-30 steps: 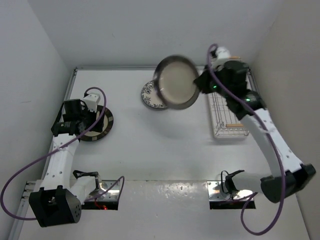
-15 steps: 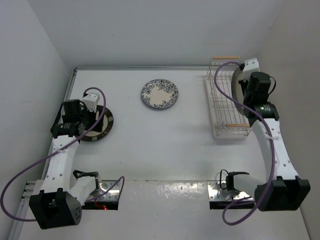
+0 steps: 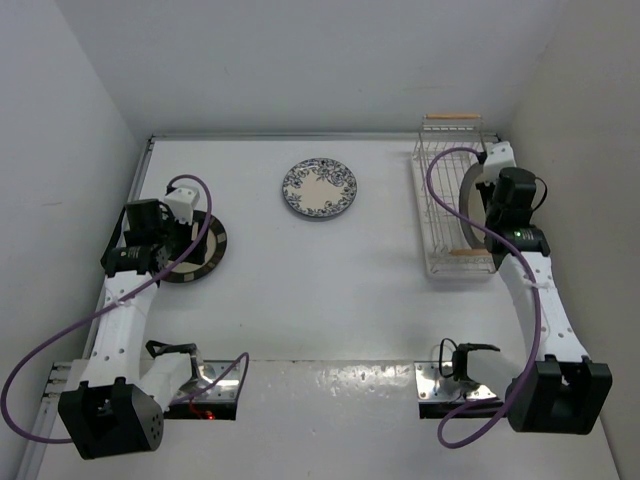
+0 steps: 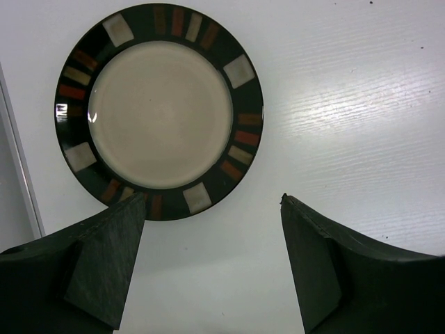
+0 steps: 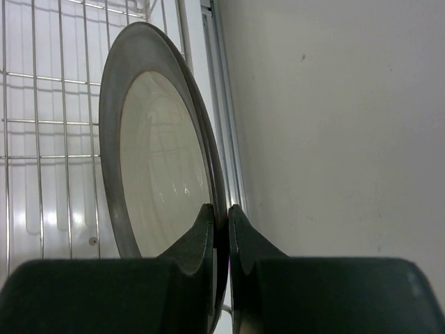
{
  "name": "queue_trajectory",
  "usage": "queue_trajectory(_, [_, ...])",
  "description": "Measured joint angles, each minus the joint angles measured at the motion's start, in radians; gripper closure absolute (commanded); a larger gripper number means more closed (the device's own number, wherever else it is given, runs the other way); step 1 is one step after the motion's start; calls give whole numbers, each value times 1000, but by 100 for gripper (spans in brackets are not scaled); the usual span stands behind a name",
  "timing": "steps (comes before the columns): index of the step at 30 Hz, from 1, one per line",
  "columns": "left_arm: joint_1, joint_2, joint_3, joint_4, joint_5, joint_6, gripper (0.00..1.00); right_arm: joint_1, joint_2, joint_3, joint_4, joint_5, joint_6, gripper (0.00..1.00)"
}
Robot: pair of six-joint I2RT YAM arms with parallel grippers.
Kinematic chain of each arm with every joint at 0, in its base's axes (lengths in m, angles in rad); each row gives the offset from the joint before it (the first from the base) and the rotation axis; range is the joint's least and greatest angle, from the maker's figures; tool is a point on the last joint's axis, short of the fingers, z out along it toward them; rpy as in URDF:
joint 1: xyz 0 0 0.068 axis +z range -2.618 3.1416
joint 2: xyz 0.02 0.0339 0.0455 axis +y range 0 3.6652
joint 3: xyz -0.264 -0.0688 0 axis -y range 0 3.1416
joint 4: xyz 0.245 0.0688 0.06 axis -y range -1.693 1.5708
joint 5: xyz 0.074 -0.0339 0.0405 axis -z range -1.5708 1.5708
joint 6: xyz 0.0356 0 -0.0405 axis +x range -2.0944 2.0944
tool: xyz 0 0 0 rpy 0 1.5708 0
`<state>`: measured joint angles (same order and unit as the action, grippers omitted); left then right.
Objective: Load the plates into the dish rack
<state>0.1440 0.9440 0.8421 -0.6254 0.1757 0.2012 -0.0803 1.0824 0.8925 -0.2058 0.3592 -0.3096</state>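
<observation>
The grey-rimmed plate with a cream centre (image 5: 160, 160) stands on edge over the white wire dish rack (image 3: 432, 200), seen as a thin arc in the top view (image 3: 467, 205). My right gripper (image 5: 221, 209) is shut on its rim, also seen from above (image 3: 486, 212). The blue floral plate (image 3: 319, 189) lies flat at the back middle of the table. The glossy dark plate with coloured blocks on its rim (image 4: 160, 111) lies flat at the left (image 3: 210, 245). My left gripper (image 4: 212, 202) is open and empty above its near edge (image 3: 170, 245).
The rack has wooden handle bars, one at the far end (image 3: 452, 117), and its wires (image 5: 55, 118) show behind the held plate. The right wall (image 5: 334, 139) is close beside the rack. The left wall is near the left arm.
My right arm swung the grey-rimmed plate from above the table's middle to the rack, turned it on edge, and shifted it slightly nearer. The left arm has not moved.
</observation>
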Motion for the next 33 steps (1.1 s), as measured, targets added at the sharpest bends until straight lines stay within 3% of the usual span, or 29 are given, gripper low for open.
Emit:
queue_trajectory(10, [0, 0, 0, 0, 4, 0, 16, -9, 1, 29, 57, 67, -5, 100])
queue_trajectory(27, [0, 3, 0, 0, 11, 0, 16, -11, 19, -36, 54, 30, 29, 100])
queue_trajectory(32, [0, 46, 20, -17, -12, 0, 10, -15, 25, -45, 76, 11, 20, 100])
queue_trajectory(33, [0, 76, 41, -27, -19, 0, 9, -16, 26, -46, 79, 6, 21, 96])
